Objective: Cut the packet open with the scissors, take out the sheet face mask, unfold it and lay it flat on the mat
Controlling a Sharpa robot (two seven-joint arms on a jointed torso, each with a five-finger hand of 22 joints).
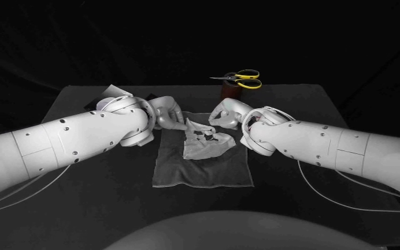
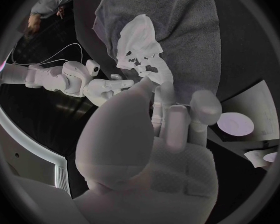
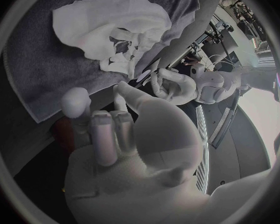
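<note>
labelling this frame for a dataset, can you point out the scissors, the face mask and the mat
scissors [image 1: 243,78], head view, on the yellow handles
face mask [image 1: 200,149], head view, on its crumpled white middle
mat [image 1: 204,175], head view, on the bare grey part nearer the robot

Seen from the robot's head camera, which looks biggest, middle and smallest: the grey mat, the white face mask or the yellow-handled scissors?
1. mat
2. sheet face mask, crumpled on the mat
3. scissors, which look smallest, though they sit farthest from the camera and that shrinks them somewhat
</note>
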